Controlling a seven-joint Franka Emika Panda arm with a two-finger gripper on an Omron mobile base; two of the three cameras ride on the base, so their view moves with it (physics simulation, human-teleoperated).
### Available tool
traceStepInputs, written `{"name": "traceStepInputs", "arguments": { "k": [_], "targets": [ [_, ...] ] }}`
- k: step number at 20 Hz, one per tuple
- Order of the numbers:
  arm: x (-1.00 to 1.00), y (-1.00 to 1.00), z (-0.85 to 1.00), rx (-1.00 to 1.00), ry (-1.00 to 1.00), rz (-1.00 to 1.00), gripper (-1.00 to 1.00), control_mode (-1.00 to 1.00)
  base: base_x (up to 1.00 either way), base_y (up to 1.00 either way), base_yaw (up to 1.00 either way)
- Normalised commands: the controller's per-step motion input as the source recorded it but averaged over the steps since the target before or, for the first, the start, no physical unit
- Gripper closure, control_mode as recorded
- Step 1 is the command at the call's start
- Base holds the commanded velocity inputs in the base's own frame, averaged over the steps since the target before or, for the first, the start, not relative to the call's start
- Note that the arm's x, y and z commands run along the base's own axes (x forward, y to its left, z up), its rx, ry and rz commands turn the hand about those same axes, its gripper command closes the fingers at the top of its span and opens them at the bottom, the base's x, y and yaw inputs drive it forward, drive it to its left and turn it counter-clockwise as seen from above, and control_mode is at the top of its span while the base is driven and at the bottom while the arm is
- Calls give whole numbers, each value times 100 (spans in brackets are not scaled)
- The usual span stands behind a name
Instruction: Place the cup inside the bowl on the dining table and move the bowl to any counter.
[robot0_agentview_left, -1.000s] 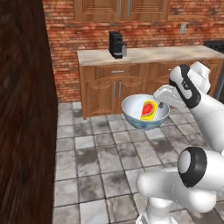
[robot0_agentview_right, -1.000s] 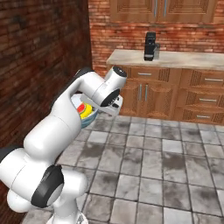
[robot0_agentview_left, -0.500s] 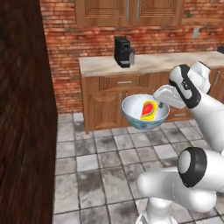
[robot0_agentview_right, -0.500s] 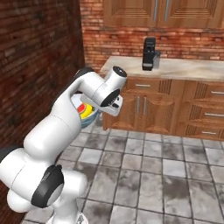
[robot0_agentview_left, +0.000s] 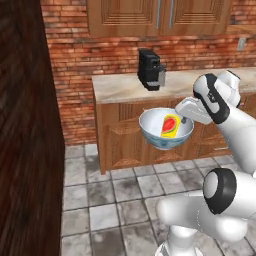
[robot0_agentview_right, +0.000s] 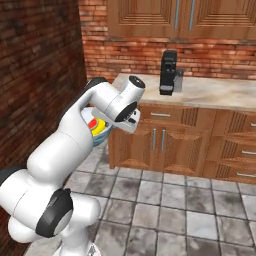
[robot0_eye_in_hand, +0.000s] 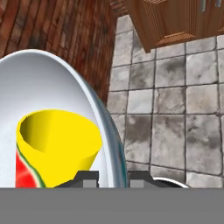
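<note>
We see the small yellow cup (robot0_agentview_left: 170, 125) lying inside the round white bowl (robot0_agentview_left: 152, 131), its rim between the jaws; the beige marble counter (robot0_agentview_left: 125, 87) stands beyond them.

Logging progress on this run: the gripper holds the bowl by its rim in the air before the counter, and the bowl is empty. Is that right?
Not quite. The bowl is not empty: the yellow cup lies inside it, as the left base view and the hand view show. The rest stands: the gripper holds the bowl by its rim, in the air before the counter.
</note>
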Motion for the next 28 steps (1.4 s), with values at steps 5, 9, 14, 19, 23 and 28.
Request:
{"name": "traceStepInputs", "arguments": {
  "k": [5,9,14,19,23,28],
  "targets": [
    [0,0,0,0,0,0,100,100,100,0,0],
    [0,0,0,0,0,0,100,100,86,-14,0],
    [0,0,0,0,0,0,100,100,5,-77,1],
    [0,0,0,0,0,0,100,100,0,-97,6],
    [0,0,0,0,0,0,100,100,18,-100,8],
    [0,0,0,0,0,0,100,100,27,-100,9]
  ]
}}
